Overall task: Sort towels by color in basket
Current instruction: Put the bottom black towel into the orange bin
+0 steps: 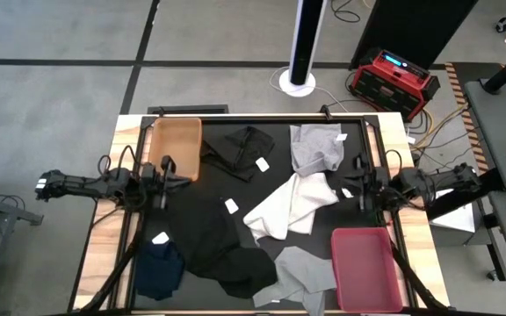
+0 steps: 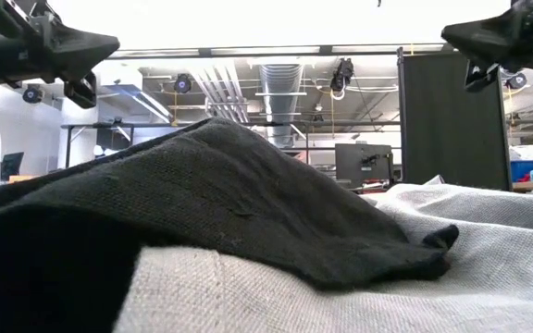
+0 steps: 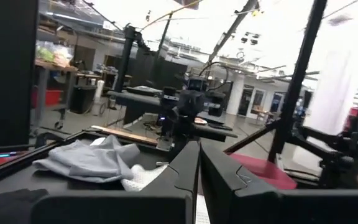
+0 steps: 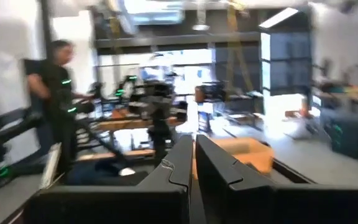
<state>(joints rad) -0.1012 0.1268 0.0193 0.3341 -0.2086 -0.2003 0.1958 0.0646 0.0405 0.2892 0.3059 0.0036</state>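
The left gripper [image 1: 167, 171] is hanging over the mat's left side with its fingers [image 3: 185, 168] pressed together, holding nothing, just beside the orange bin [image 1: 175, 147] at the far left. The right gripper [image 1: 358, 187] is hovering over the right side, its fingers [image 4: 182, 163] likewise closed and empty, just beyond the red bin [image 1: 369, 267] at the near right. Between them the towels are lying scattered: a white towel [image 1: 290, 206] in the middle, a grey towel [image 1: 316, 147] far of it, a black towel [image 1: 243, 150] beside the orange bin, a larger black one [image 1: 220, 241] nearer, a navy towel [image 1: 160, 268] at the near left, and another grey one [image 1: 304, 272] touching the red bin.
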